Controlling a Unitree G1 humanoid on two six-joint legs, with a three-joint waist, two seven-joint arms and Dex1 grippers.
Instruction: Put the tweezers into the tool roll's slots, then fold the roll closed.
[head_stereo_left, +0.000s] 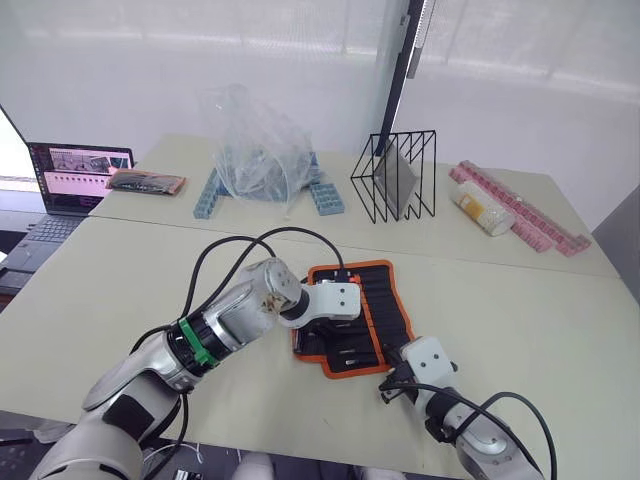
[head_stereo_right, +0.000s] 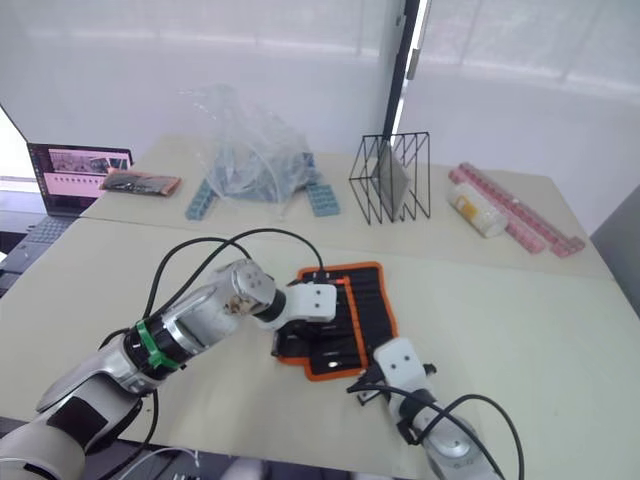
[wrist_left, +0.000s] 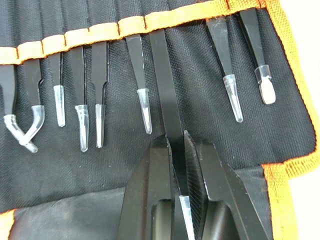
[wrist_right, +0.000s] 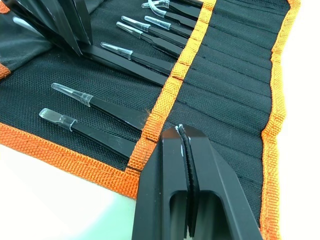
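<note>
The tool roll (head_stereo_left: 362, 315) is laid open and flat on the worktop (head_stereo_left: 540, 310), near the front centre, with its orange edging visible on all sides. The tweezers (wrist_left: 144, 102) are seated in the row of inner slots, with their clear-capped tips protruding below the orange slot band.

The left hand (wrist_left: 177, 145) is positioned over the left part of the roll. Its fingers (wrist_left: 155, 180) are clamped on one black tweezer (wrist_left: 167, 95), whose upper end is entered into a slot under the orange band. Slotted tweezers are seen on both sides of the held one.

The right hand (wrist_right: 182, 137) is placed at the near right edge of the roll, over the slot panel beside the orange band. Its fingers (wrist_right: 210, 170) are pressed together, and nothing is seen between them. Two slotted tweezers with capped tips lie just beside it.

At the far side of the worktop, a clear plastic bag (head_stereo_left: 255, 140), a black wire rack (head_stereo_left: 395, 175) and a pink strip of boxes (head_stereo_left: 520, 208) are located. A laptop (head_stereo_left: 70, 175) is stationed at the far left.
</note>
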